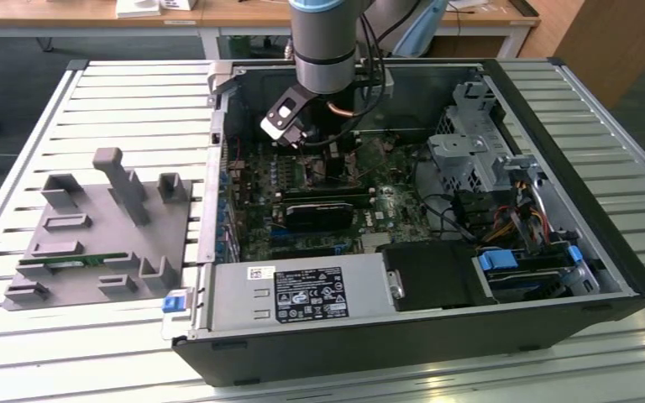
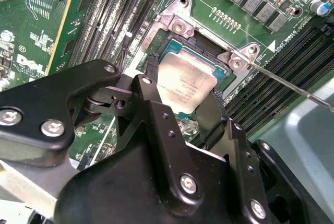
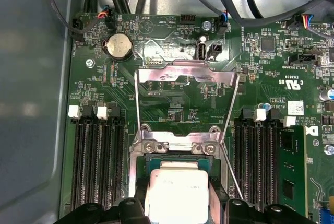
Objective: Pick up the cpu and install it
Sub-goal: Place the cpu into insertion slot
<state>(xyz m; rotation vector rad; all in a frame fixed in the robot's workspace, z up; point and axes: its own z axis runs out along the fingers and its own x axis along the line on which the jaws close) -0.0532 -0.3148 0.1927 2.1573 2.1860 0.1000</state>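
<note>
The cpu (image 2: 185, 78) sits in the socket (image 2: 180, 24) between the hand's (image 2: 182, 92) fingers (image 2: 150, 89), which apparently clamp it.

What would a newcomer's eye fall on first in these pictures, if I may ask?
The open computer case lying on the slatted table stands out first, with the robot arm reaching down into it. In both wrist views, the silver cpu gleams at the open socket, flanked by the black gripper.

The cpu (image 2: 185, 80) had a smooth, dull-silver metal top. The hand (image 2: 180, 94) looked matt black, the socket frame (image 3: 177, 143) was bare shiny metal, and the table (image 1: 132, 92) was ribbed pale metal.
</note>
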